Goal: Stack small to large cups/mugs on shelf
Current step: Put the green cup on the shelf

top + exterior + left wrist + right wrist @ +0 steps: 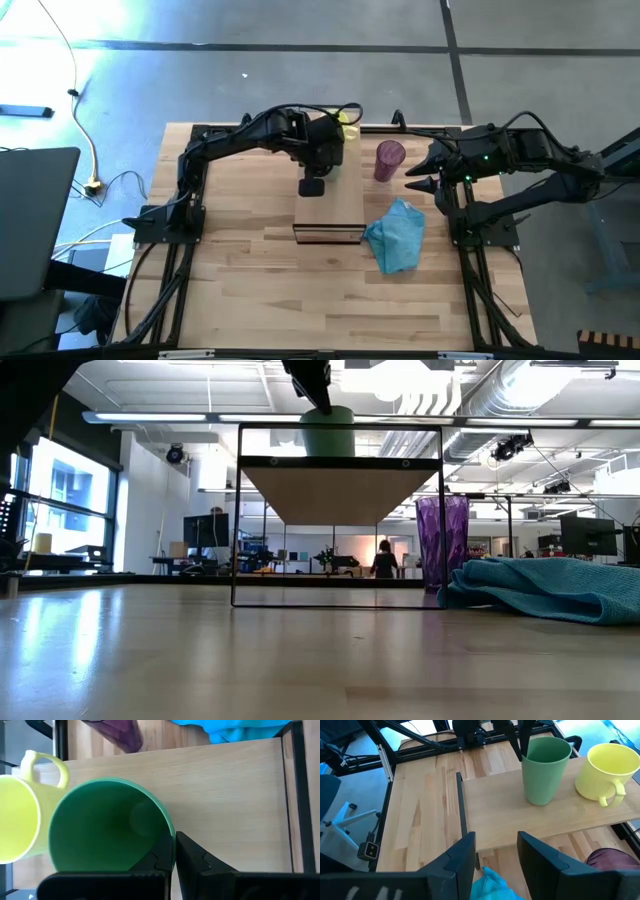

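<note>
Blue cloth (545, 588) lies nearest, right gripper (495, 851) partly open and empty above it; purple tumbler (389, 159) waits beside the shelf (515, 820). Farther off, left gripper (174, 851) pinches the green cup (544, 769) rim. Release crooked and it may knock the yellow mug (606, 765).

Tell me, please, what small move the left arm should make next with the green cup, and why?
Probably open the left pincer and lift clear. It is shut on the green cup's rim, and the cup stands upright on the shelf beside the yellow mug. The purple tumbler stands on the table near the open right pincer.
</note>
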